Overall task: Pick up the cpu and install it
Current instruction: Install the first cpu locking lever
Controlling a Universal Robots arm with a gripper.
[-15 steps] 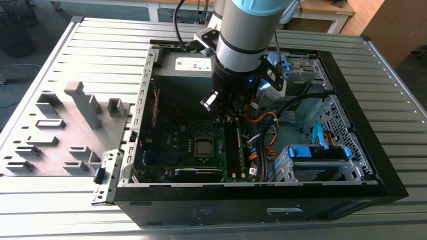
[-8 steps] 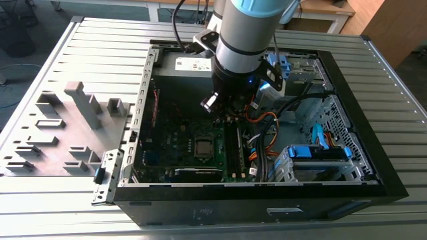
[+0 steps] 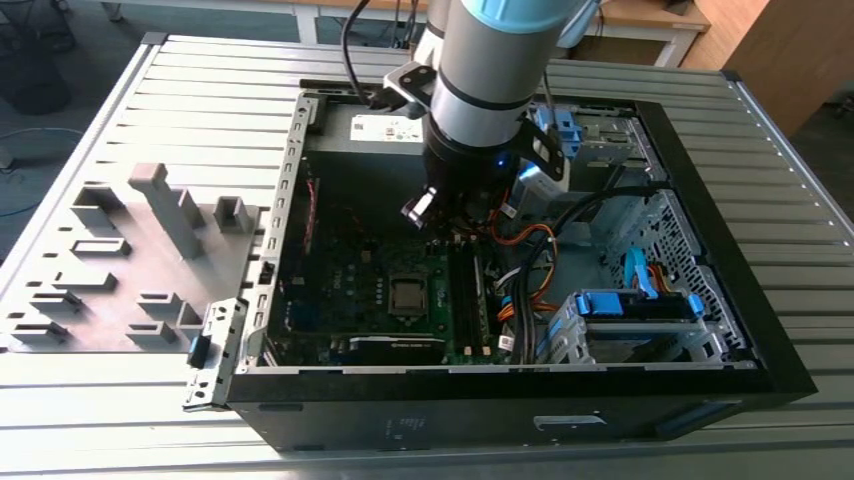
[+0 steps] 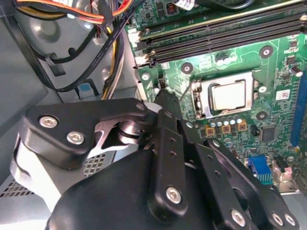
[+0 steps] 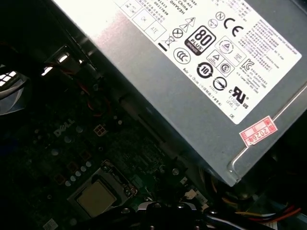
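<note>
The cpu (image 3: 403, 291), a small square chip with a silver-grey top, lies flat inside the metal socket frame on the green motherboard (image 3: 350, 290). It also shows in both wrist views, cpu (image 4: 229, 94) and cpu (image 5: 96, 197). My gripper (image 3: 447, 226) hangs inside the open computer case (image 3: 747, 330), above the board and a little beyond the socket toward the back of the case. Its fingertips (image 4: 163, 97) are together with nothing between them.
Memory sticks (image 4: 225, 36) run beside the socket. Orange and black cables (image 3: 527, 265) bundle at the exterior view's right of the gripper. The grey power supply (image 5: 201, 72) sits close by. A grey fixture tray (image 3: 120, 260) lies outside the case at the exterior view's left.
</note>
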